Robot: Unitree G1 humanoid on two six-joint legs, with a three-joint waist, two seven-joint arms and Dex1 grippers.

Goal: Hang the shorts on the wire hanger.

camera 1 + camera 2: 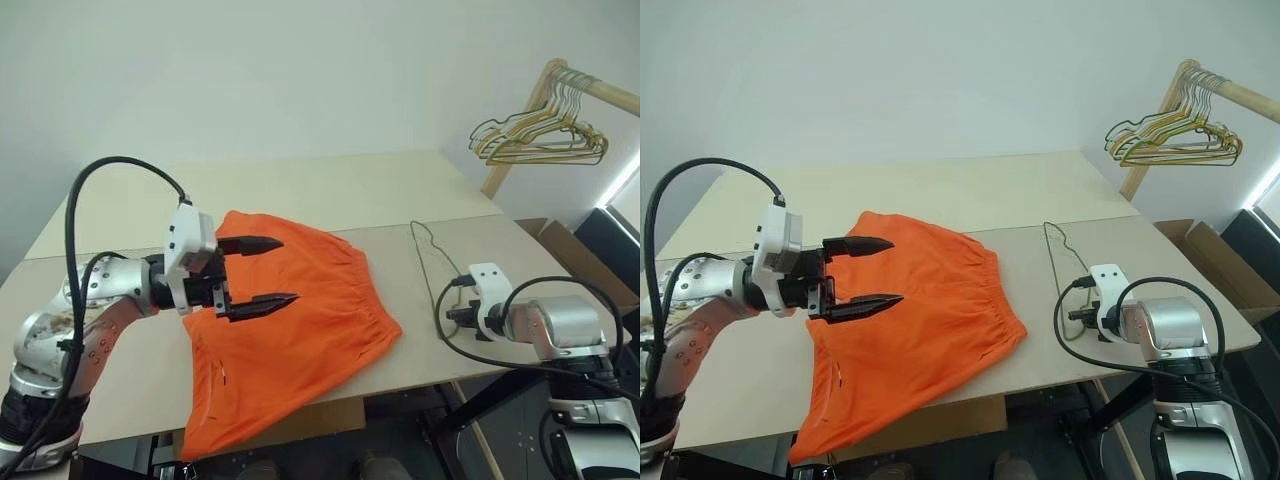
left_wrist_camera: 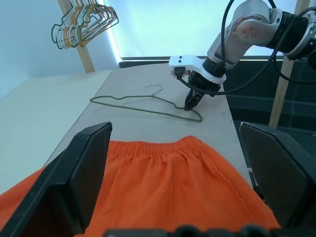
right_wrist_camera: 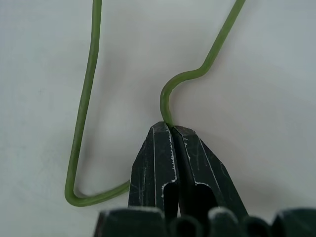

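On the pale table [image 1: 330, 190], the orange shorts [image 1: 300, 330] lie spread flat, one leg draping over the near edge. Just beside their waistband, the wire hanger [image 2: 148, 104] rests flat on the tabletop. The right gripper [image 2: 190, 103] is clamped onto the hanger's wire at a bend near one corner. Above the shorts, the left gripper [image 1: 258, 272] hovers with fingers spread wide, holding nothing.

**Room around the table**

You face a pale wooden table [image 1: 330, 190] against a plain white wall [image 1: 300, 70]. At two o'clock a wooden rail [image 1: 590, 88] carries a bunch of hangers [image 1: 540, 135]; a cardboard box [image 1: 560, 240] sits at three o'clock.
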